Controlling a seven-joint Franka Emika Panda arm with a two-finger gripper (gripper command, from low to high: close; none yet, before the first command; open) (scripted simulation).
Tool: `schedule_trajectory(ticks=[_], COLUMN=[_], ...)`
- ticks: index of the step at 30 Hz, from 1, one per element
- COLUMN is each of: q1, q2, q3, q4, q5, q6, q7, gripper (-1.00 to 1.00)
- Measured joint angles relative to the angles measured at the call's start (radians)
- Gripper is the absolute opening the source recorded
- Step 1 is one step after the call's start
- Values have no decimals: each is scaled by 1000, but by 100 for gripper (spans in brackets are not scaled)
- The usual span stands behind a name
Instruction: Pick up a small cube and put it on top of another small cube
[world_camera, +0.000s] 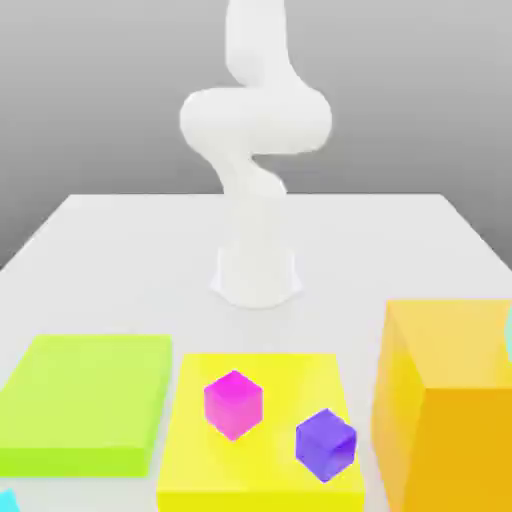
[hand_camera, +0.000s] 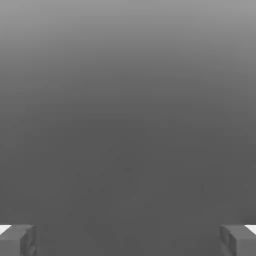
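On the yellow slab (world_camera: 262, 470): magenta cube (world_camera: 233, 403) and purple cube (world_camera: 326, 444), apart, both matte and sharp-edged.
Gripper (hand_camera: 128, 240) spread wide, holding nothing, grey blocky fingertips (hand_camera: 17, 240) against blank grey. Smooth white arm (world_camera: 256, 140) stands behind; green slab (world_camera: 85, 400), orange block (world_camera: 450, 400) flank.

No text, label, brand, number or sign can be read anywhere in these pictures.
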Motion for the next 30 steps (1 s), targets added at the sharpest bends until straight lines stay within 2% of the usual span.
schedule_trajectory(ticks=[16,30], q1=[-150,-279], q2=[586,1097], q3=[-65,-126], q4=[120,223], q5=[-19,85], q6=[106,198], q7=[216,323], gripper=[0,0])
